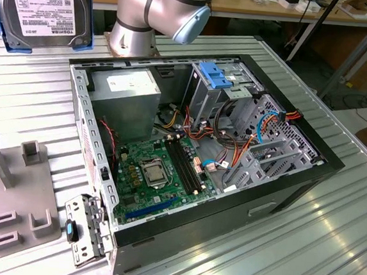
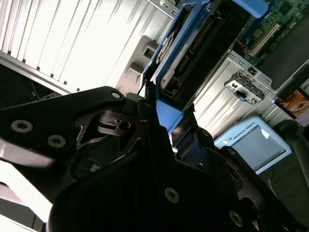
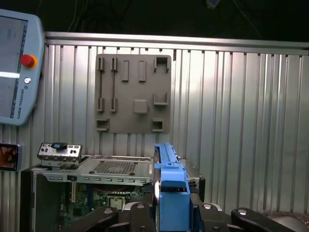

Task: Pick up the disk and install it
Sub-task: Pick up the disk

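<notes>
We see the gripper [image 2: 166, 115] clamped shut on the disk [image 2: 186, 46]. In both wrist views its black fingers [image 3: 140, 217] press the blue carrier rail from either side, and the drive stands edge-on between them. In the exterior view the disk [image 1: 44, 3] hangs in the air at ten o'clock from the open computer case [image 1: 281, 191], clear of its rim.

Inside the case, a grey power supply [image 1: 126, 91] sits at eleven o'clock. The green motherboard [image 1: 161, 174] fills the six-to-seven o'clock part. A drive cage [image 1: 202, 104] topped by a blue latch [image 1: 218, 76] stands at one o'clock, and orange and blue cables [image 1: 261, 128] tangle at three o'clock.

A small metal bracket [image 1: 85, 232] leans against the case's seven o'clock corner. A grey fixture tray [image 1: 4, 205] lies at eight o'clock. From three to five o'clock the ribbed table [image 1: 276, 255] runs open beside the case's black wall.
</notes>
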Motion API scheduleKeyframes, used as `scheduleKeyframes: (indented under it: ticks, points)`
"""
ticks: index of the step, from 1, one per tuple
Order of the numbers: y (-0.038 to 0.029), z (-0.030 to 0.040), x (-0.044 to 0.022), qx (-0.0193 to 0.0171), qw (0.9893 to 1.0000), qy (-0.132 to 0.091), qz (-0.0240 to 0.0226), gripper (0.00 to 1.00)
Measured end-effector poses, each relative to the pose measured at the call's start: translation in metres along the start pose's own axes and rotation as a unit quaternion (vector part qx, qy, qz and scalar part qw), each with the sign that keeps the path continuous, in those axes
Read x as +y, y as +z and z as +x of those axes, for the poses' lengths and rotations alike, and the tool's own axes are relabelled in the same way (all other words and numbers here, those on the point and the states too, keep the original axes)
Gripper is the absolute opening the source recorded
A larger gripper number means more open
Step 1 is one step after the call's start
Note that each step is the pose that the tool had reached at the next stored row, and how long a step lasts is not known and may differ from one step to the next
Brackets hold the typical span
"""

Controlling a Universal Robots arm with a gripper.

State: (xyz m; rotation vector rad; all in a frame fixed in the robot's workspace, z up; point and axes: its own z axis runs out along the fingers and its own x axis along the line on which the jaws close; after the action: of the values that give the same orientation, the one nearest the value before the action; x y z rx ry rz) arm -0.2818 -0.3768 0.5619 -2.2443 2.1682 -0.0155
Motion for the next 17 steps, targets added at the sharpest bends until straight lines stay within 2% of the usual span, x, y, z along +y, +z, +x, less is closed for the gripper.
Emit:
scheduleKeyframes:
  ticks: [6,10,17]
  points:
    - [0.0010,0.0009,-0.0246,0.0000,1.0000,0.000,0.0000,0.37]
    - [0.0015,0.0013,-0.0368,0.0000,1.0000,0.000,0.0000,0.37]
    - [0.0020,0.0019,-0.0544,0.0000,1.0000,0.000,0.0000,0.37]
